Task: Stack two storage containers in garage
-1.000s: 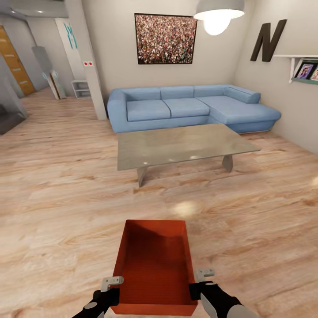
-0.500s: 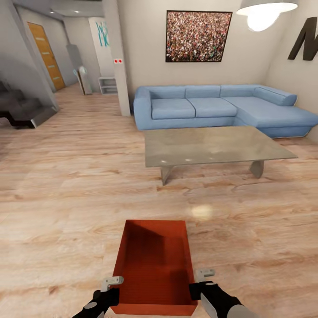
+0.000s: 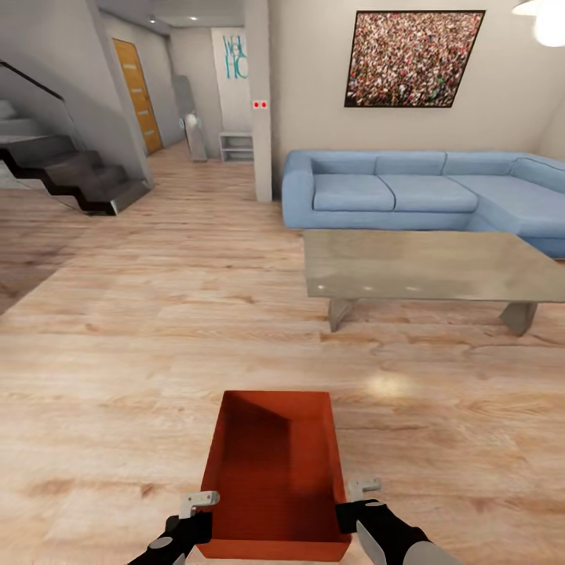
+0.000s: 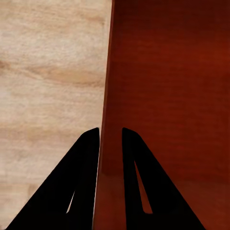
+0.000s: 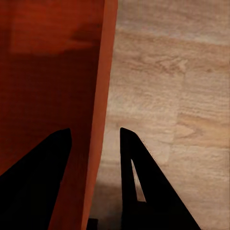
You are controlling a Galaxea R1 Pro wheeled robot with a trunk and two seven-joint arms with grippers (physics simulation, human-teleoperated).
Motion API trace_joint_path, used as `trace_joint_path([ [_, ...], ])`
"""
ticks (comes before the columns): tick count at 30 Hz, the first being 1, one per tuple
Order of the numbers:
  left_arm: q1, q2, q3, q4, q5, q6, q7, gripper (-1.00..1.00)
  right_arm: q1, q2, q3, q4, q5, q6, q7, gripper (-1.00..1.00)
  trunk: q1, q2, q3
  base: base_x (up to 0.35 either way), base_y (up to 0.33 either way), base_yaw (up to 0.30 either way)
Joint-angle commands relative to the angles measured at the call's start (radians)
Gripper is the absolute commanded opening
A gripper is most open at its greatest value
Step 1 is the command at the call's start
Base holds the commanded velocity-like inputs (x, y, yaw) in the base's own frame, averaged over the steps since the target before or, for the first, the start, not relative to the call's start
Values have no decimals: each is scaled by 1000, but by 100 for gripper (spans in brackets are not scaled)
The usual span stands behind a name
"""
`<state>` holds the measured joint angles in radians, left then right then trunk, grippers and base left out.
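Note:
One red-orange storage container (image 3: pixel 275 471) hangs in front of me above light wood planks, open top up and empty. My left gripper (image 3: pixel 205 508) is shut on its left wall, and my right gripper (image 3: pixel 347 502) is shut on its right wall. In the left wrist view the dark fingers of the left gripper (image 4: pixel 110 132) straddle the container's (image 4: pixel 167 96) thin wall. In the right wrist view the right gripper (image 5: pixel 96 132) holds the container's (image 5: pixel 48 72) other wall the same way. The garage is out of view.
A grey coffee table (image 3: pixel 424 267) stands ahead to the right, with a blue corner sofa (image 3: pixel 408 192) behind it. A dark staircase (image 3: pixel 71 169) rises at the left. A hallway with an orange door (image 3: pixel 137 94) runs back past a white pillar (image 3: pixel 260 102).
The camera has swung to the left: sofa, table and picture have slid to the right in the view and the staircase has come in. The container and both grippers hold the same pose.

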<state>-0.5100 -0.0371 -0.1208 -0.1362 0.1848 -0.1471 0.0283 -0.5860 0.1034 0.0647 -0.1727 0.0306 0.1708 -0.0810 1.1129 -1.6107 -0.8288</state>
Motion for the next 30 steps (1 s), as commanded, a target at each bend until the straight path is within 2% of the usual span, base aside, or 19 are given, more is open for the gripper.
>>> trace_joint_path([
  [1, -1, 0, 3, 0, 5, -3, 9, -100, 0, -1, 7, -2, 12, 9, -8, -100, 0, 0, -1, 205, 261, 257],
  [10, -1, 0, 3, -1, 5, -2, 9, -100, 0, -1, 7, -2, 12, 8, -8, -100, 0, 0, -7, 254, 243, 228],
  [22, -1, 2, 3, 0, 6, -2, 7, -100, 0, -1, 6, -2, 12, 7, -8, -100, 0, 0, -7, 268, 235, 25],
  [30, -1, 2, 3, 0, 6, -2, -9, -100, 1, 0, 9, -3, 12, 7, -8, -100, 0, 0, -1, 175, 259, 65],
])
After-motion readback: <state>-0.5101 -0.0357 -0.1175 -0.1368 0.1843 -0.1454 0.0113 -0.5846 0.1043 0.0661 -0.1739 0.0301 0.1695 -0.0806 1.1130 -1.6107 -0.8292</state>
